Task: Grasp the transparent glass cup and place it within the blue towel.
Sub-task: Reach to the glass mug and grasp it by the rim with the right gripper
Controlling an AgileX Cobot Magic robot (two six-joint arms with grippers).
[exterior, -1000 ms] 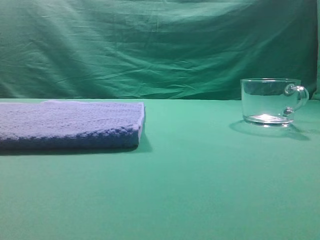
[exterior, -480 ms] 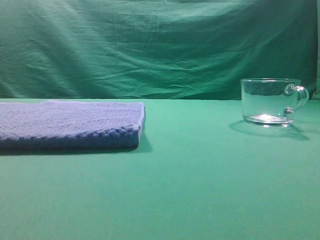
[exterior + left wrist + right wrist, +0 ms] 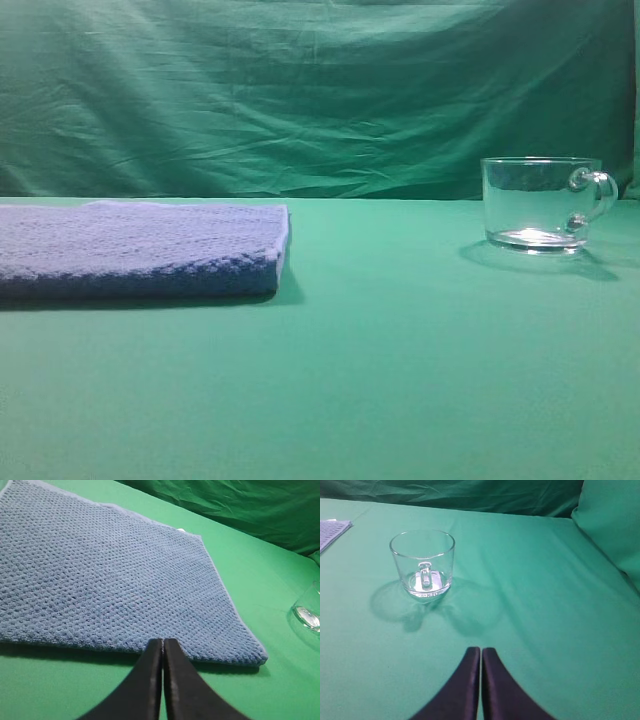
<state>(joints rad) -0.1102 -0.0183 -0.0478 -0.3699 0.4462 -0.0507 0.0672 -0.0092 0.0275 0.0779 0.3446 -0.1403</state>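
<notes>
The transparent glass cup (image 3: 540, 203) stands upright on the green table at the right, its handle pointing right. It also shows in the right wrist view (image 3: 422, 563), handle toward the camera, and its edge shows at the right edge of the left wrist view (image 3: 309, 612). The blue towel (image 3: 140, 248) lies flat at the left, also seen in the left wrist view (image 3: 105, 575). My left gripper (image 3: 163, 642) is shut and empty, just short of the towel's near edge. My right gripper (image 3: 481, 651) is shut and empty, some way short of the cup. Neither gripper shows in the exterior view.
A green cloth covers the table (image 3: 400, 350) and hangs as a backdrop (image 3: 300, 90). A corner of the towel (image 3: 332, 530) shows at the far left of the right wrist view. A raised green fold (image 3: 612, 530) stands at the right.
</notes>
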